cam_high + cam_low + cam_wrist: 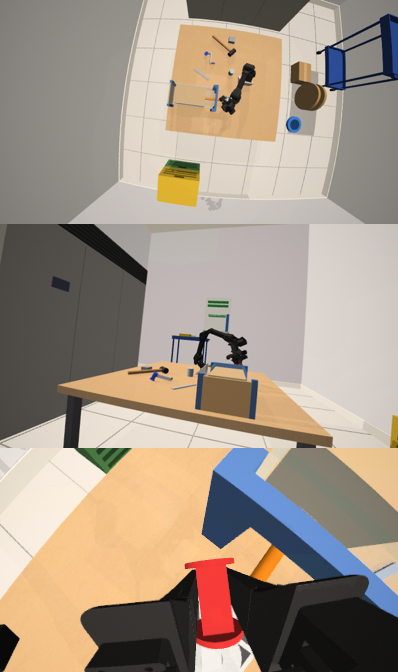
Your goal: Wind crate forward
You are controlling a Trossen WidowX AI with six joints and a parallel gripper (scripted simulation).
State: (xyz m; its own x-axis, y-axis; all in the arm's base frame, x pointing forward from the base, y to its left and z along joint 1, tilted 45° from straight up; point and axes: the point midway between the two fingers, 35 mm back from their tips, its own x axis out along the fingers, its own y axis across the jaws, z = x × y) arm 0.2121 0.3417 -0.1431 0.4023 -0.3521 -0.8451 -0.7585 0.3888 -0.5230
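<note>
The gripper [215, 598] is clenched on a red handle [214, 593], its two black fingers pressing the grip from either side at a narrow opening. In the wrist view the handle's long axis runs straight away from the hand, a flat flange at its far end and a round collar at its near end. Below the collar a pale metal part shows, too hidden by the fingers to make out.

Just past the handle, an orange strap [267, 562] runs away from the hand and passes under the blue frame [280, 513] at the cubby's mouth. In the top view the strap [210, 98] lies level with the long axis of the cubby [192, 96], leading from the hand into it. Behind the frame the clear panels enclose the crate [226, 396], which sits flat on the bench [124, 391]; how near its front stands to the frame cannot be told.

Farther out, on the arm's base side of the cubby, lie a flat grey bar [202, 74], a small grey cylinder [231, 72], a blue-knobbed crank [210, 57], a hammer [224, 45] and a grey block [231, 39], all well apart from the hand.
</note>
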